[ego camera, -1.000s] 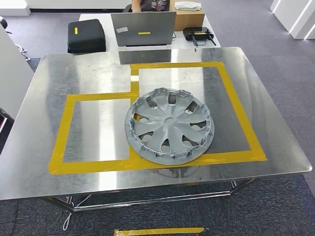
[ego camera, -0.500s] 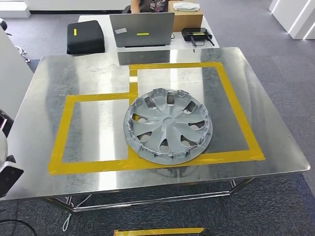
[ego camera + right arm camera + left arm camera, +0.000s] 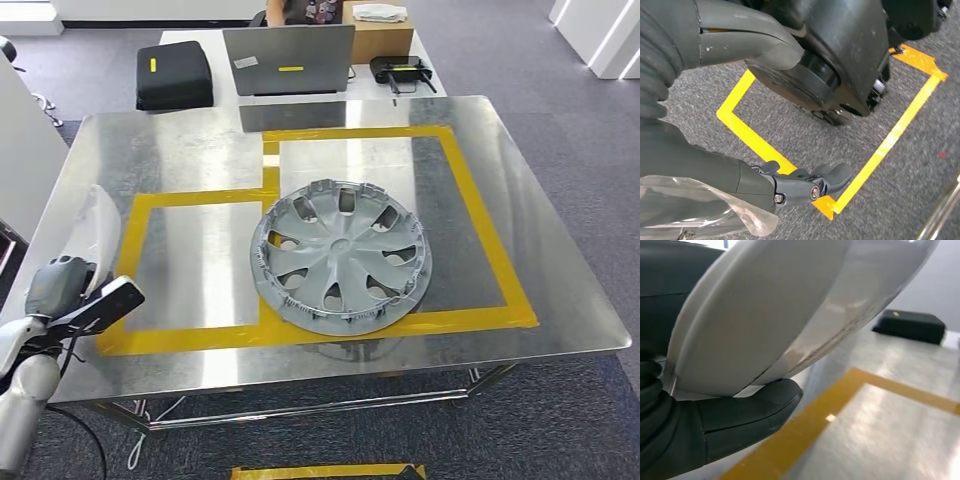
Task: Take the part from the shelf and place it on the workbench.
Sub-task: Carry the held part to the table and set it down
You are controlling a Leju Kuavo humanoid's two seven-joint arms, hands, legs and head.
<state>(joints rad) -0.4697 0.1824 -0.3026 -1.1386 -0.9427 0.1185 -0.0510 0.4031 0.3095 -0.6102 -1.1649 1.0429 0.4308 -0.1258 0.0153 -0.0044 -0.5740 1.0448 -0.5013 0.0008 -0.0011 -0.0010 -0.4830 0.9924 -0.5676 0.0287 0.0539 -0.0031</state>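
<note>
Coming in over the table edge since a sec ago: left hand grasping white part, near yellow tape. Placement next. Right hand hangs w/ fingers loose, empty.

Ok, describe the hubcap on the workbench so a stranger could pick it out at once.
Start at the steel workbench marked with yellow tape. Inside the right-hand taped rectangle, its near edge over the tape, lies the hubcap. It is a round grey disc with spokes and cut-out holes, unlike the smooth white part in the left hand.
</note>
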